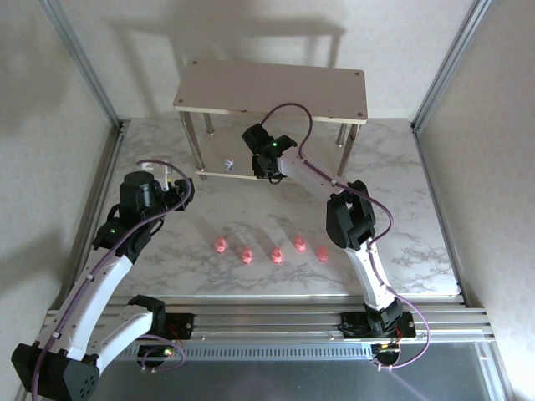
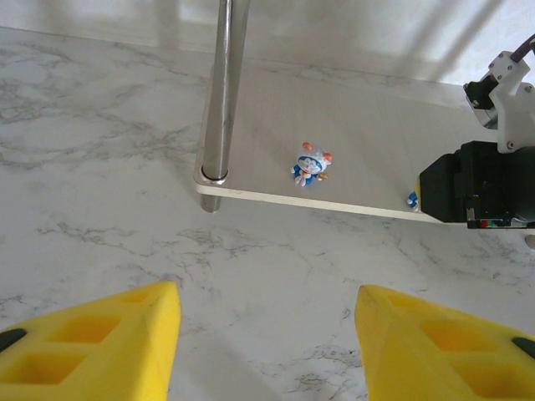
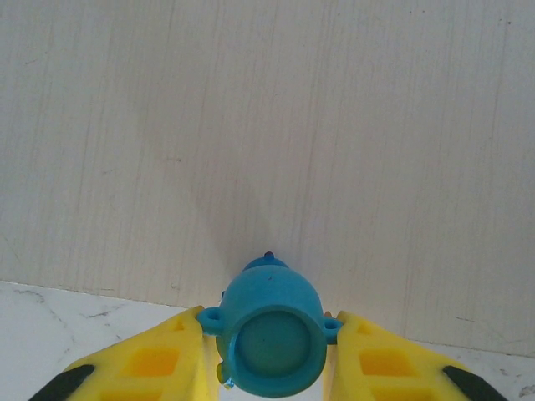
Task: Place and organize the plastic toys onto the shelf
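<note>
Plastic toys lie in three places. Five small pink plastic toys stand on the white marble-pattern table in a loose row in front of the arms, each apart from its neighbours. From above they are too small to show any face or limbs.

A tiny blue and white plastic figurine with orange-red ears stands on the lower board of the beige two-tier wooden shelf, near the front edge and a little to the right of a silver metal leg. In the top view it is no more than a whitish speck.

A round blue plastic toy sits between the yellow fingers of the right hand, just over the front edge of the lower board. The hand is grasping it: the small knobs on the two sides of the toy touch the fingers. The wrist camera sees only a round, flat, paler end of this toy, so its face and other colours cannot be told.

The left hand is released, its fingers wide apart with bare table between them. It hangs over the table in front of the shelf, well apart from the figurine.

From above, most of the lower board shows in front of the top board, and the right hand hides the blue toy. From the left wrist, only a small blue bit shows beside the black body of the right hand. The bases of the fingers are cut off at the lower border in both wrist views.
</note>
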